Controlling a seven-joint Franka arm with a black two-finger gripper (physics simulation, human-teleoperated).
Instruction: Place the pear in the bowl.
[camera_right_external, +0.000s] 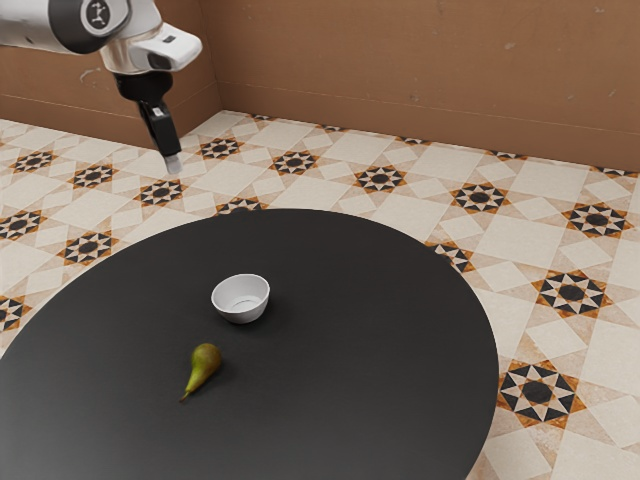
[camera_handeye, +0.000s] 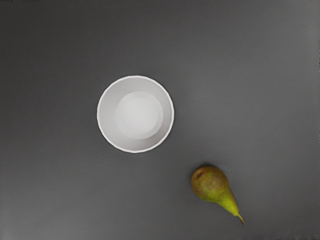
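One pear (camera_right_external: 205, 363) lies well below the fingers (camera_right_external: 173, 163).

In the exterior view, the bowl (camera_right_external: 240, 313) stands upright on the table (camera_right_external: 380, 350). The pear (camera_right_external: 205, 358) lies on the table too, nearer than the bowl and slightly to the exterior view's left, apart from it, its stem end near and left. Beyond the table, floor (camera_right_external: 345, 208) runs to the far wall (camera_right_external: 400, 70).
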